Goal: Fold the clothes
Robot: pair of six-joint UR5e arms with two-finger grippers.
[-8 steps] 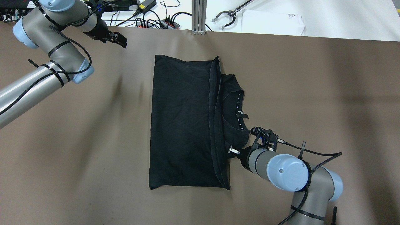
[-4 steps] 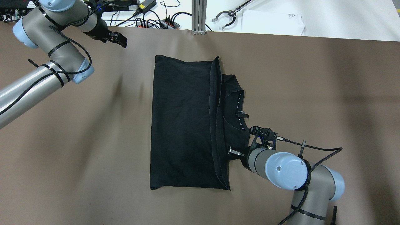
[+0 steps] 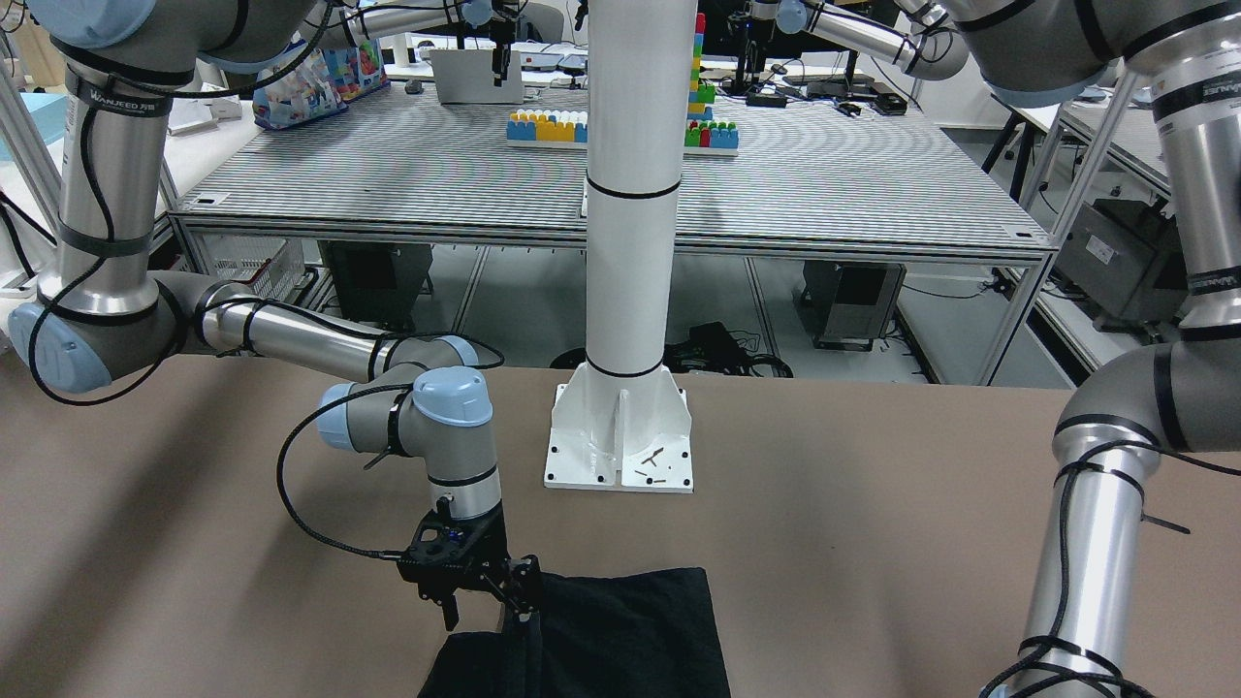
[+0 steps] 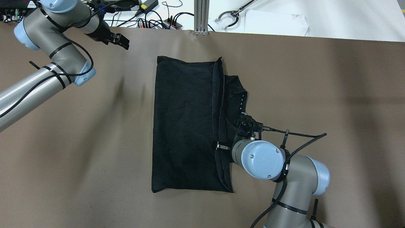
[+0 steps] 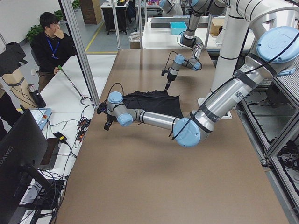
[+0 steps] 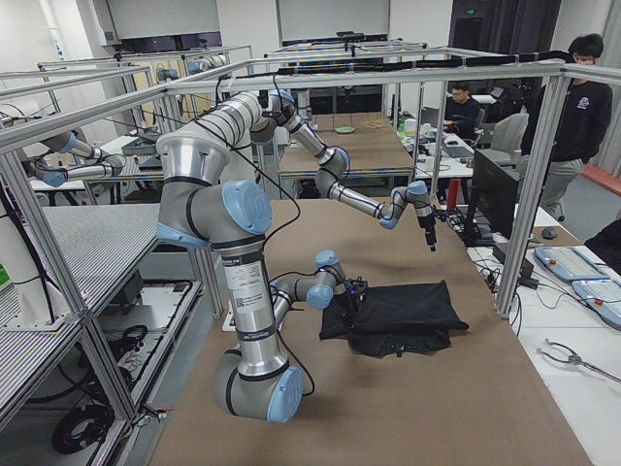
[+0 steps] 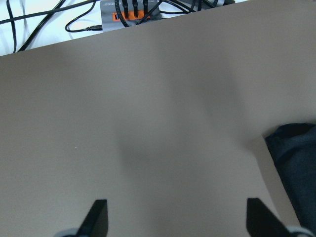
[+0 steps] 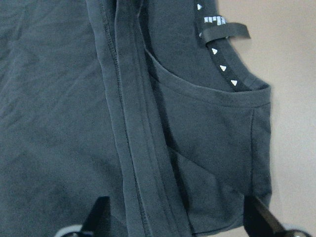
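Note:
The clothes (image 4: 186, 123) are one black garment lying folded on the brown table, with a hemmed edge running down its right side and the collar part sticking out beyond it. They also show in the front view (image 3: 620, 630) and both side views (image 5: 154, 100) (image 6: 398, 311). My right gripper (image 4: 226, 147) (image 3: 485, 611) hangs open just over that hem, near the garment's lower right. In the right wrist view its fingertips (image 8: 96, 217) are spread wide over the fabric (image 8: 197, 123), holding nothing. My left gripper (image 4: 121, 41) is open over bare table at the far left. A corner of the clothes (image 7: 296, 163) shows at the right of its wrist view.
A white pillar's base plate (image 3: 619, 446) stands on the table behind the garment. Along the far edge are a power strip with cables (image 4: 158, 22), an aluminium post (image 4: 201, 15) and a grabber tool (image 4: 229, 15). People (image 5: 51, 46) (image 6: 582, 97) sit and stand past that edge.
My right arm has swung leftward and farther onto the garment, bringing its gripper from the collar part's edge to above the hem. The left arm has barely moved.

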